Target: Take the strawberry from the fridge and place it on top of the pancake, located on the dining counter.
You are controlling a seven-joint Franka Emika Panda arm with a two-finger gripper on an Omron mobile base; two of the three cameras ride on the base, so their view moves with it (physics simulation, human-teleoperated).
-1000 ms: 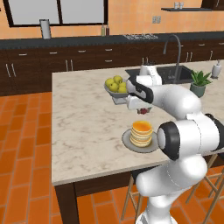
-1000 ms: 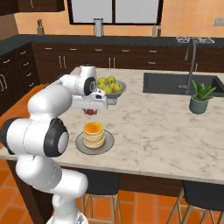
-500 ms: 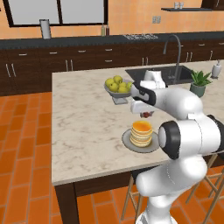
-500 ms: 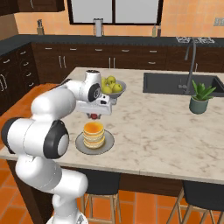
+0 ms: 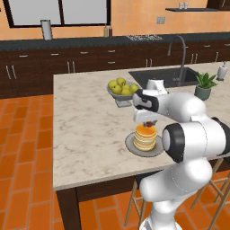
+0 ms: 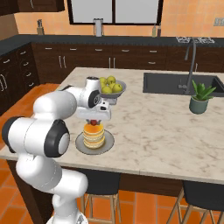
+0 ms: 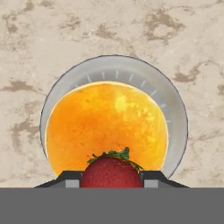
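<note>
My hand is clenched on the small dark-red strawberry with green leaves, and the two dark fingers press it from both sides. In the last second I have lowered it and brought it nearer: before, my hand was near the grey bowl of yellow-green fruits, beside the plate, and now it hangs directly above the stack of round golden pancakes on the round grey plate. From the hand camera the berry is over the near part of the top pancake, not fully in the middle. In the side views the strawberry is just above the stack, and I cannot tell whether it touches yet.

This means the carrying is almost done, I think. What is left is to go a little lower and release, so that the berry rests on top. It is round, so if I drop it from too high, it may roll off onto the pale beige marble bench.
</note>
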